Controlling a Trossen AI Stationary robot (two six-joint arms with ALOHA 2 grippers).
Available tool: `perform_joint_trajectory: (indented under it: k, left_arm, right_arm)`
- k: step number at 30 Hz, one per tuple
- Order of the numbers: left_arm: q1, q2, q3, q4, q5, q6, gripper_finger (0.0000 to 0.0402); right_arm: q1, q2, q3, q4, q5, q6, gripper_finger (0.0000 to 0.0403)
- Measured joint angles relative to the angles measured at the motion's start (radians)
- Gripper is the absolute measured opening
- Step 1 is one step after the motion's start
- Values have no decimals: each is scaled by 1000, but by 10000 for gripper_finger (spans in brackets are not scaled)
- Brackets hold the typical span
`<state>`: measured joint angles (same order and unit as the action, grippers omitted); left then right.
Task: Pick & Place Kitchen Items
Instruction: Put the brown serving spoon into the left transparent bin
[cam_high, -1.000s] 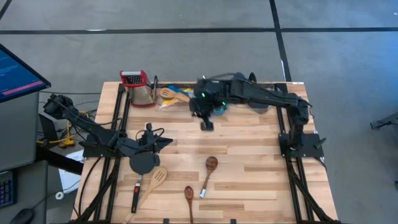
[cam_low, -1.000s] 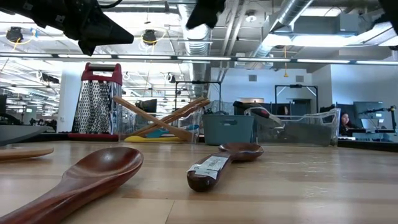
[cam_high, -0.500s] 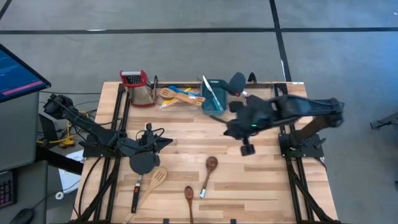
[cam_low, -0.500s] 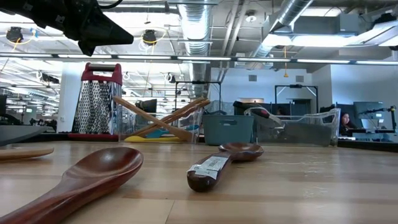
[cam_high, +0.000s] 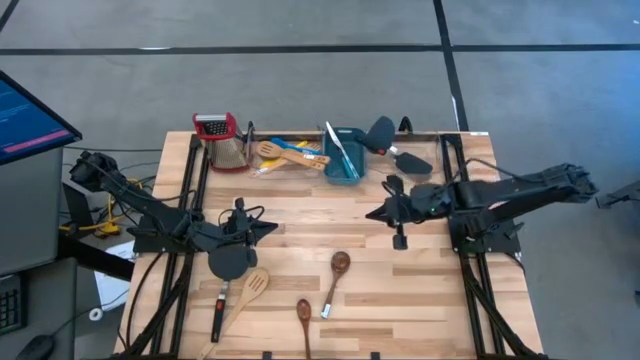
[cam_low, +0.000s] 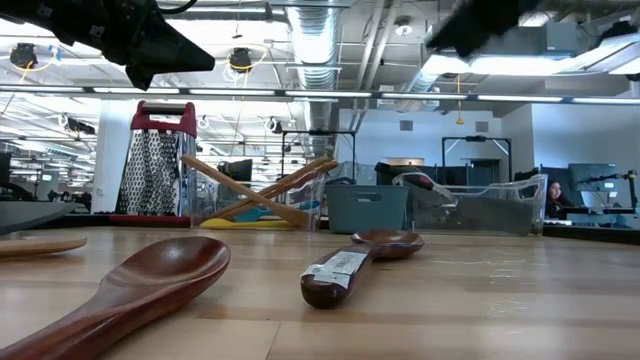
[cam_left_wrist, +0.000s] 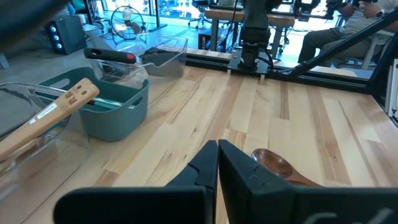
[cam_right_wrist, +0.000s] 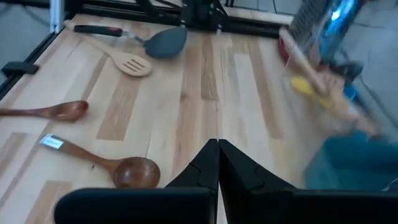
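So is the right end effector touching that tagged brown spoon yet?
Apart. In the high view the right end effector hangs over bare table, with clear wood between it and the tagged brown spoon. Its own wrist view shows shut fingers and nothing held.

1. The high view looks down at a slant from well above, taking in most of the counter (cam_high: 400, 290) and the floor around it.
2. The low view sits at counter-top height, close behind a dark-brown wooden spoon (cam_low: 130, 290), and faces level across the boards into the room.
3. The left wrist view looks forward past its own claw (cam_left_wrist: 217, 163) across the counter toward the teal tub (cam_left_wrist: 112, 106) and the other arm's base.
4. The right wrist view looks down past its own claw (cam_right_wrist: 218, 163) toward the opposite side.
5. A labelled spoon (cam_high: 333, 280) shows in the high, low (cam_low: 350, 265) and right wrist (cam_right_wrist: 102, 163) views.
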<state>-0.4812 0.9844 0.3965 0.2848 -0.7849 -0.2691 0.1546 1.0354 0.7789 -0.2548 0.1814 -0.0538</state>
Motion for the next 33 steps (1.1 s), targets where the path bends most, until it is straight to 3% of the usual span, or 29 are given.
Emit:
perform_joint_trajectory:
  k: [5,9,18,25,33]
  left_arm:
    - [0,0,0,0,0,1,2]
    - [9,0,0,0,1,2,2]
    - [27,0,0,0,9,-1,2]
    - [27,21,0,12,195,-142,2]
    - [2,300,27,147,381,-356,2]
  right_arm:
    - [-12,15,-247,309,0,199,0]
    - [15,95,-327,454,-10,360,0]
    - [103,350,-267,540,-26,456,0]
    - [138,464,-181,541,-26,439,0]
    - [133,459,-156,536,-24,364,0]
